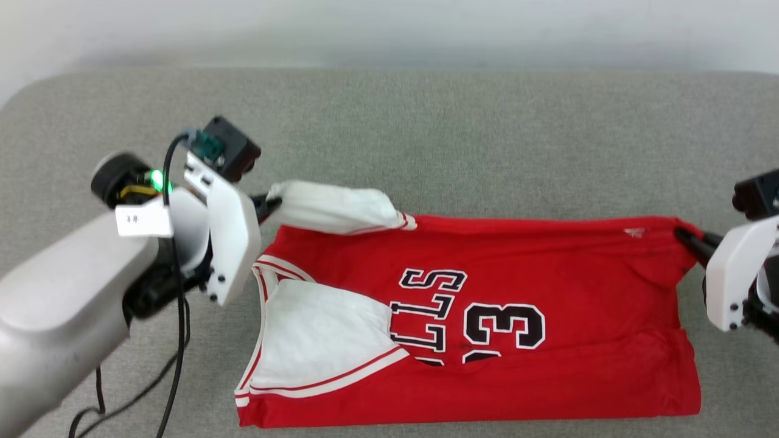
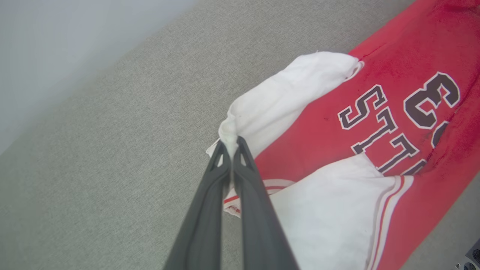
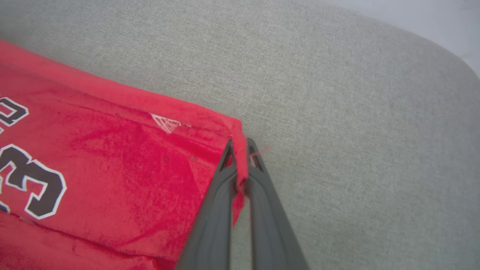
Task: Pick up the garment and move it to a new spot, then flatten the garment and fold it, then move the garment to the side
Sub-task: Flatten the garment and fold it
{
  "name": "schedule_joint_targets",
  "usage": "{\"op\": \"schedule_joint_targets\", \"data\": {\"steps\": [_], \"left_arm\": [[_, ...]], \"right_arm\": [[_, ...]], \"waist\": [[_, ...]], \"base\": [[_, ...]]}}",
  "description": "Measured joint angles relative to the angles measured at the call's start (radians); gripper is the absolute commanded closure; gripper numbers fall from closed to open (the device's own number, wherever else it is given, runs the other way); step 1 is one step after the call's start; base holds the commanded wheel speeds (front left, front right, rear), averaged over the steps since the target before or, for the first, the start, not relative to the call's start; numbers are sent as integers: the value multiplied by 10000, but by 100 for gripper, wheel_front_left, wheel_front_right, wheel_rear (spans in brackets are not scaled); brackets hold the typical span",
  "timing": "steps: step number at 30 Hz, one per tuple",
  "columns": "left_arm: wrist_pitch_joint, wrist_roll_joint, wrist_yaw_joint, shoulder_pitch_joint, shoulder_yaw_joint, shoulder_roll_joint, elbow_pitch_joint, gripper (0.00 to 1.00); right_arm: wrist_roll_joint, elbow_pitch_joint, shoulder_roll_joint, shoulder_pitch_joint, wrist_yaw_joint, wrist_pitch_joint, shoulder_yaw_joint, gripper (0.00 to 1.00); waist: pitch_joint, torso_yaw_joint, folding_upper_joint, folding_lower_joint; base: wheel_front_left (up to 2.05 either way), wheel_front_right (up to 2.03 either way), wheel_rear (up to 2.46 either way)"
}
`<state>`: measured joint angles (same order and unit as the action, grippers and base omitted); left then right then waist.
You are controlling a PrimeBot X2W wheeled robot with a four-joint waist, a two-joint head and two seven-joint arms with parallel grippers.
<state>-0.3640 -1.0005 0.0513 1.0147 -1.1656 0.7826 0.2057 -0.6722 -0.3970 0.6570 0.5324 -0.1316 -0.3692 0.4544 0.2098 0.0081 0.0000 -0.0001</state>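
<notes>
Head view: the left gripper [image 1: 266,204] is closed on the tip of a white sleeve [image 1: 335,207] of the shirt [image 1: 548,261], at the shirt's far left corner. The right gripper [image 1: 688,237] is closed on the far right corner of the red cloth. The shirt lies on the grey fabric-covered table [image 1: 426,134], its far edge drawn straight between the two grippers, neck end toward the robot's left and bottom end toward its right. It is red, with black white-outlined letters and a "3" reading sideways in this view. A second white sleeve [image 1: 316,334], edged with red and white stripes, lies flat over the chest and covers part of the letters. A crease runs along the near side. A dark cable [image 1: 176,340] hangs from the left arm.

Left wrist view: the two dark fingers of the left gripper [image 2: 232,144] are pressed together on a bunched pinch of the white sleeve [image 2: 292,90]. The red body [image 2: 405,48] with its lettering stretches away to the upper right.

Right wrist view: the right gripper [image 3: 240,144] is clamped on a folded corner of red cloth [image 3: 112,150], with a strip of it hanging between the fingers. A small white logo [image 3: 167,123] sits near that corner.
</notes>
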Motion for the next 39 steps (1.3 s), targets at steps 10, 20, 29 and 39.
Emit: {"op": "schedule_joint_targets", "data": {"steps": [10, 20, 29, 39], "left_arm": [[915, -619, -1346, -2614, -314, 1060, -1682, 100], [1641, -1254, -1921, -4358, -562, 1210, -2021, 100], [1941, -1657, -1653, -4911, -639, 573, -945, 100], [3331, -1409, -2075, -4999, -81, 725, -786, 0]], "right_arm": [[-253, 951, 56, -2350, 0, 77, -477, 100], [-326, 1323, -36, -3690, 0, -295, -809, 100], [-311, 855, -372, -3937, 2, -529, -669, 100], [-840, 1356, -322, -4083, 2, -199, -1149, 0]], "waist": [[-1022, 119, 0, 0], [-1150, 130, 0, 0], [-841, 75, 0, 1], [-1043, 59, 0, 1]], "base": [[0, 0, 0], [0, 0, 0], [0, 0, 0], [0, 0, 0]]}}
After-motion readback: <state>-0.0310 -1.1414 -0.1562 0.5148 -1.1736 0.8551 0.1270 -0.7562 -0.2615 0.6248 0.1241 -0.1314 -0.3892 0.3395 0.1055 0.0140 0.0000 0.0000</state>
